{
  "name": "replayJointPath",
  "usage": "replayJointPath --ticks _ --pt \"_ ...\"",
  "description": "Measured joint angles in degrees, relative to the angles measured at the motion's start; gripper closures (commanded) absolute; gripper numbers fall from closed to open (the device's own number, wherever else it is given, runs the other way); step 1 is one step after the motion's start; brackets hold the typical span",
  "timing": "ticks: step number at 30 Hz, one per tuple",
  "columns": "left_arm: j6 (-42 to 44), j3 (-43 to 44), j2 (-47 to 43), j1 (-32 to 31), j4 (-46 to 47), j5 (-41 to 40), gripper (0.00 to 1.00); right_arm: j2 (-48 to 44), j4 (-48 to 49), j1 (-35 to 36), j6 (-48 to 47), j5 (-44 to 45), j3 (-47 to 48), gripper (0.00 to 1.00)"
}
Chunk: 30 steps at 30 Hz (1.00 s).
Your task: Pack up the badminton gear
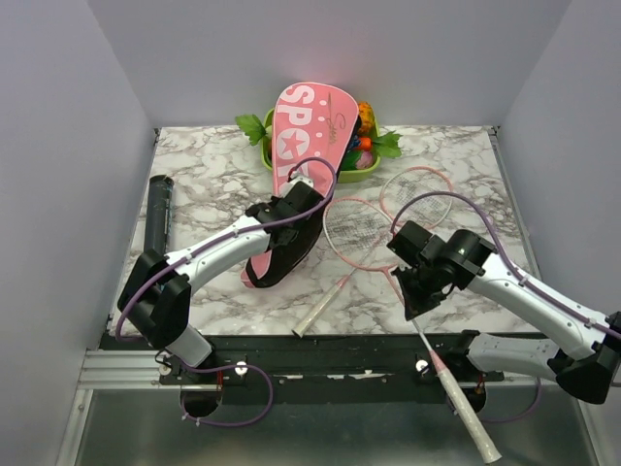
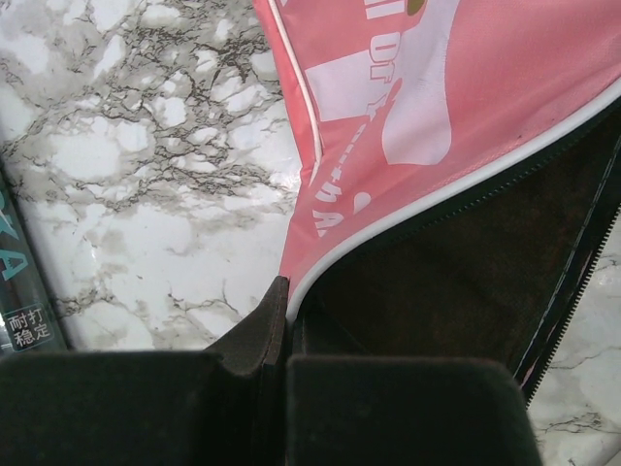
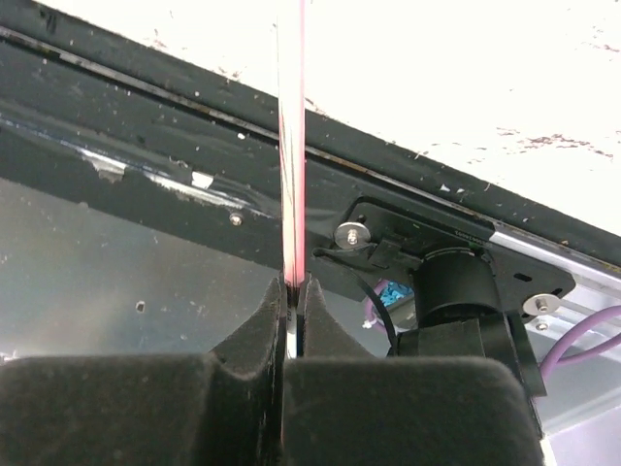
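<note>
The pink "SPORT" bag [image 1: 310,126] lies across the middle, its far end on the green tray and its dark open mouth [image 1: 281,260] toward me. My left gripper [image 1: 296,206] is shut on the bag's white-piped edge [image 2: 320,262] at the mouth. My right gripper [image 1: 412,303] is shut on the thin pink shaft [image 3: 291,146] of one racket, whose head [image 1: 417,194] rests on the table and whose white handle [image 1: 466,413] hangs past the front edge. The second racket [image 1: 351,233] lies flat between the arms. The black tube [image 1: 158,218] lies at the left. No shuttlecocks show.
The green tray [image 1: 354,175] of toy fruit stands at the back, partly under the bag. The tube's printed side shows at the left edge of the left wrist view [image 2: 19,291]. The black front rail [image 3: 146,107] and an arm base lie below the right gripper.
</note>
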Motion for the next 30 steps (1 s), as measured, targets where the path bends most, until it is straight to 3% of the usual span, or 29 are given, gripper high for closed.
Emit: replayJointPath --ticks 18,30 --pt "-5.8 0.5 0.0 -9.6 -2.4 -2.7 1.00 20.1 -1.0 5.2 7.6 16.7 15.8 0.99" --pt "-10.5 5.4 -0.6 -9.3 -10.7 -1.9 1.00 25.0 5.3 5.0 8.2 24.0 18.0 0.99"
